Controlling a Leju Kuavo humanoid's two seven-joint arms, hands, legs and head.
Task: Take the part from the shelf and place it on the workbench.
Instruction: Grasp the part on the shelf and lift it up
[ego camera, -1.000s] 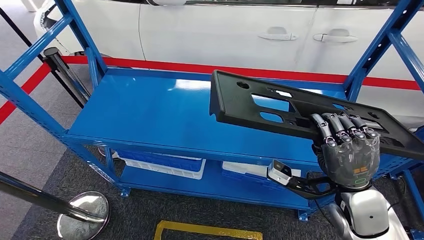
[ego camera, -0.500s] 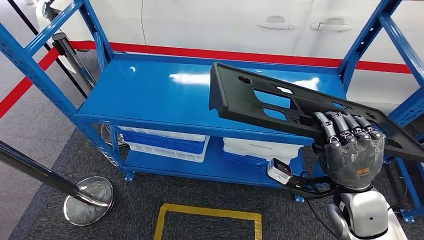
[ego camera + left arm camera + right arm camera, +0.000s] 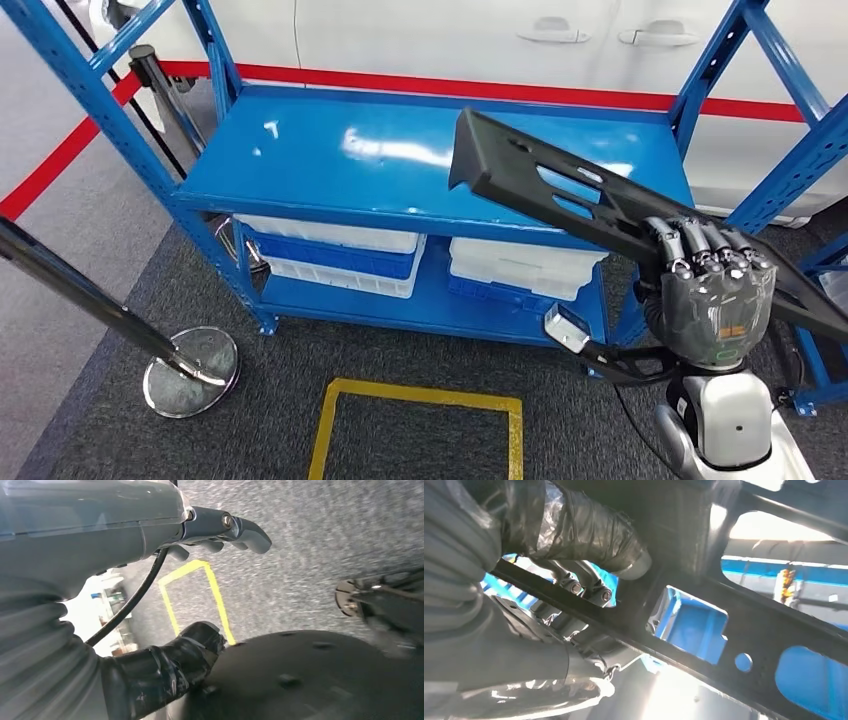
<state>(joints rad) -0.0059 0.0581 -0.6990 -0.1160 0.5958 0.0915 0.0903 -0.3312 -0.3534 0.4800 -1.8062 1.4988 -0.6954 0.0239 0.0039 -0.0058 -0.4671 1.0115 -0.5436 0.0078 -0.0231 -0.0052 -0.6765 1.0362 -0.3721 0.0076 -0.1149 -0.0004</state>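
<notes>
Head view: the right hand (image 3: 715,305) holds the long black part (image 3: 560,195) by its near edge, fingers (image 3: 690,245) curled over the rim. The part hangs tilted in the air above the blue shelf (image 3: 330,165), clear of it. It looks rigid, light, with cut-outs; a grip nearer the middle would likely balance better.

Left wrist view: the left hand (image 3: 200,530) hangs above the floor, fingers loosely curled, holding nothing.

Right wrist view: the thumb presses against the part's underside.

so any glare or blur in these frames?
Head view: sharp, with glare patches on the blue shelf top beyond the black part in the right hand. Left wrist view: floor streaked by motion blur, left hand sharp. Right wrist view: blown-out highlights through the part's cutouts.
</notes>
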